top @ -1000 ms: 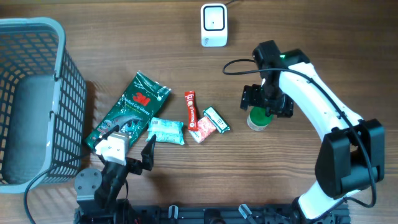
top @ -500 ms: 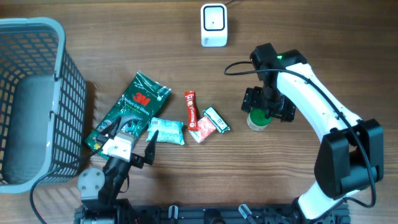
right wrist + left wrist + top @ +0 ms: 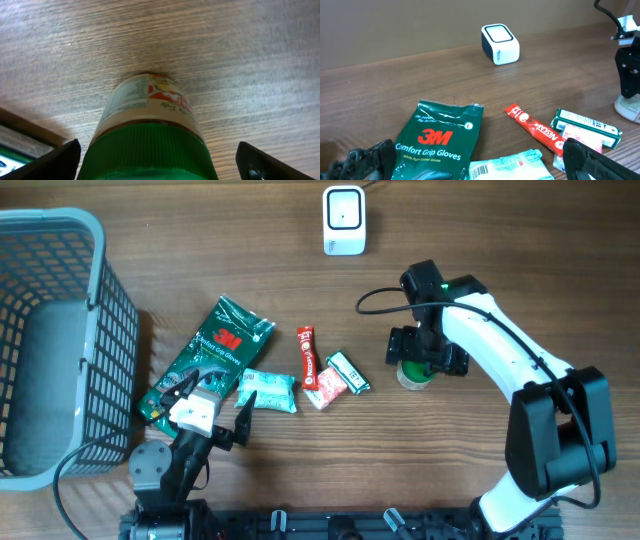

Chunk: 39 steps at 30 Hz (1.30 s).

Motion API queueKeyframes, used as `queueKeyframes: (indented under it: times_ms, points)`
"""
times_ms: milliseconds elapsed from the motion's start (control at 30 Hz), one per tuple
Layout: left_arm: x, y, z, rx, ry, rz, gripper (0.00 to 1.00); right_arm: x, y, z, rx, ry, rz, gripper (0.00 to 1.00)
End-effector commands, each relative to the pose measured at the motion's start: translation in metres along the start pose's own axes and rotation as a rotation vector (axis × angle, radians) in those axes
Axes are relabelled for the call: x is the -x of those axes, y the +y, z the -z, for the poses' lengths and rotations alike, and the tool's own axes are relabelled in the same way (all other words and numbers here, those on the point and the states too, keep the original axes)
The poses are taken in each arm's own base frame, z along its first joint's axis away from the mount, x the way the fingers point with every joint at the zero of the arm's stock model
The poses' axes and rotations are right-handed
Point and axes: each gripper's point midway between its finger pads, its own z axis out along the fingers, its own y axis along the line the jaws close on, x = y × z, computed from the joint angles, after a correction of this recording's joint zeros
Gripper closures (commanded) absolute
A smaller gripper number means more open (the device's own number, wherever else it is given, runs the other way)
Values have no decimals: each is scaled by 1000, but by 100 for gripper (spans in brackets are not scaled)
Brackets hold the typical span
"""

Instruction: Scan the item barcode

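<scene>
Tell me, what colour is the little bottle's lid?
Green: the ribbed lid of the small labelled bottle, best in the right wrist view.

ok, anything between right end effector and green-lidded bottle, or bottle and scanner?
Nothing visible. Open right end effector brackets the green-lidded plastic bottle; toward the white box scanner, bare wooden table, only the arm's own black cable.

The green-capped bottle [image 3: 150, 112] fills the middle between the right gripper's [image 3: 421, 359] spread fingers [image 3: 52, 161], with a gap at each finger; beyond the fingertips lies bare table [image 3: 245, 50].

One each — basket [image 3: 115, 310], scanner [image 3: 344, 220], bottle [image 3: 410, 377], glove pack [image 3: 215, 345], coffee stick [image 3: 307, 350] — plus three small packets [image 3: 268, 390] [image 3: 326, 387] [image 3: 349, 372].
</scene>
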Motion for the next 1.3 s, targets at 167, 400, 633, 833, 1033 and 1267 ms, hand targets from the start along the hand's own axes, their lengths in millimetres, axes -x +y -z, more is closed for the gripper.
queueKeyframes:
  times_ms: [167, 400, 633, 833, 1033, 1267]
  points:
    - [-5, -1, -2, -12, 12, 15, 0, -8, 17, -3, 90, 49, 41, 21]
    - [-5, -1, -2, -12, 12, 15, 0, -9, 17, -3, 87, 54, -32, 43]
    - [-5, -1, -2, -12, 12, 15, 0, -7, 28, -1, 145, 86, -382, 37]
    - [-5, -1, -2, -12, 12, 15, 0, 0, 31, 5, 158, 69, -371, 30]
    - [-5, -1, -2, -12, 12, 15, 0, 4, 31, 33, 160, 58, -316, 28]
    - [-5, -1, -2, -12, 12, 15, 0, 16, 19, 33, 97, -19, -285, 17]
